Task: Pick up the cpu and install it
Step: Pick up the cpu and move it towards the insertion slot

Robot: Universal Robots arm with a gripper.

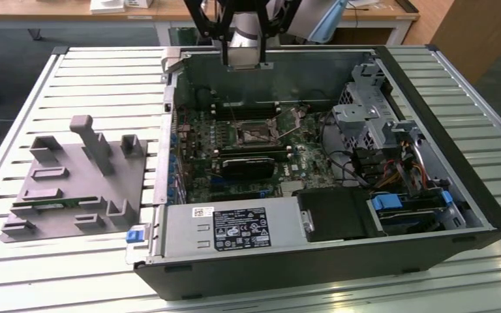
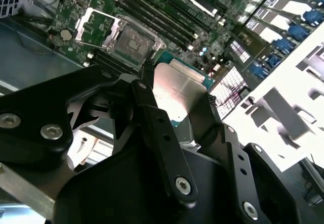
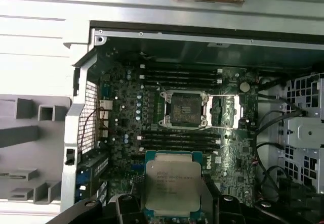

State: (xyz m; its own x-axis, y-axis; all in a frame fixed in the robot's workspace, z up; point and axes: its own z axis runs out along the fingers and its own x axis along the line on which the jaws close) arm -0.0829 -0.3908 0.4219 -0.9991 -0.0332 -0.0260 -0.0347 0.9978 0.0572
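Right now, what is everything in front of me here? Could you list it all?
table: one, silvery slats, under everything.
computer case: one, black, open, on the table.
motherboard: one, green, inside the case.
socket: one, metal-framed, open, on the motherboard.
power supply: one, grey, inside the case.
parts holder: one, grey, on the table at the exterior view's left.
cpu: one, silvery top, held above the motherboard.
gripper: one, black, shut on the cpu.

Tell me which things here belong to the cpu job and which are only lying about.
Job: cpu, held in the gripper; open socket on the motherboard.
Lying about: grey parts holder; power supply box; drive cage.
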